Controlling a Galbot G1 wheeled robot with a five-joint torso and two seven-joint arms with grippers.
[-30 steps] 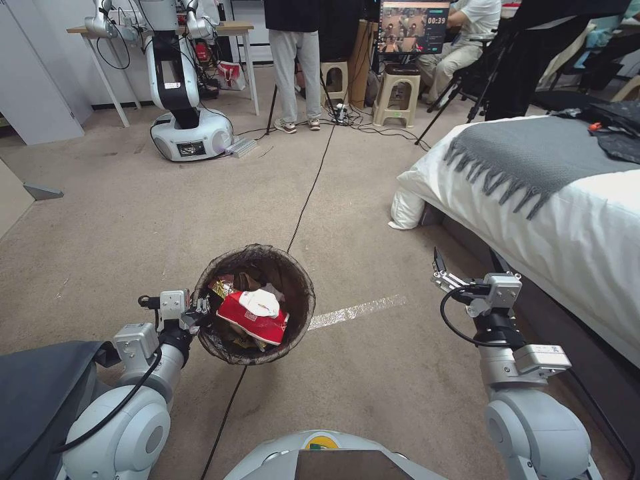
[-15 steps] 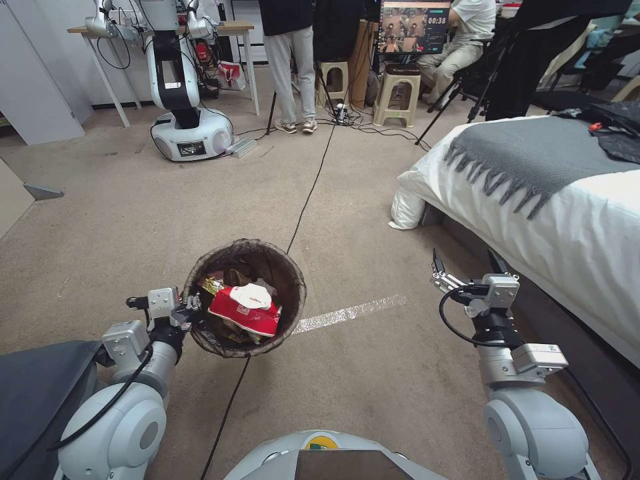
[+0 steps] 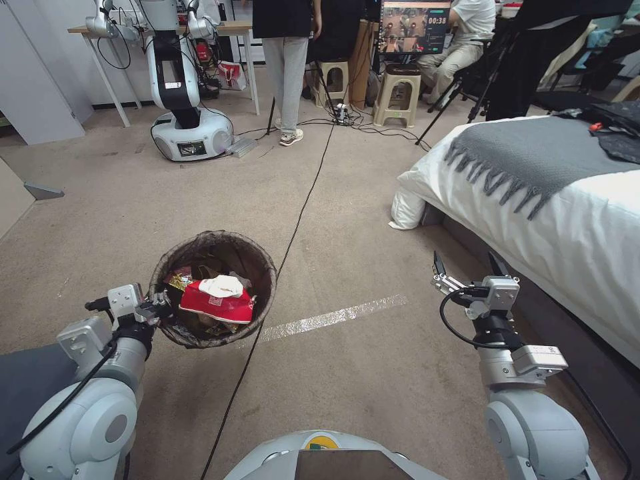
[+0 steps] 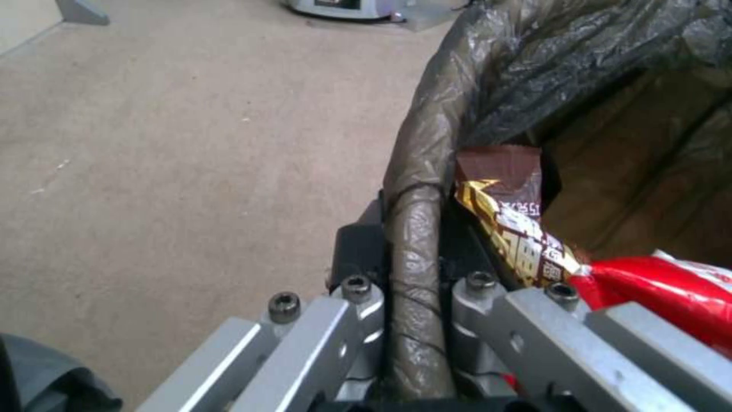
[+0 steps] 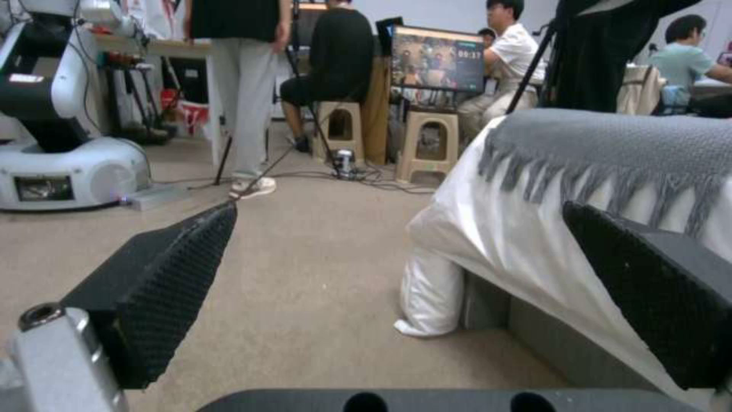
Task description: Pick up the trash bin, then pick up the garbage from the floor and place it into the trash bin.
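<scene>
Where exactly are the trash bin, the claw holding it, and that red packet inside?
trash bin (image 3: pixel 257 267): head view, far side of its bag-covered rim.
left gripper (image 3: pixel 159 310): head view, fingertips clamped on the left rim.
red packet (image 3: pixel 217 308): head view, its red face.

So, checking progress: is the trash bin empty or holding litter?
Holding litter: trash bin contains a red packet and white tissue.

Dark brown-black crinkled liner on the trash bin (image 3: pixel 257 267); red-and-white packet (image 3: pixel 217 305) inside; grey fringed blanket (image 3: pixel 533 157) over white bed (image 3: pixel 580 233), right; beige carpet (image 3: pixel 167 200).
</scene>
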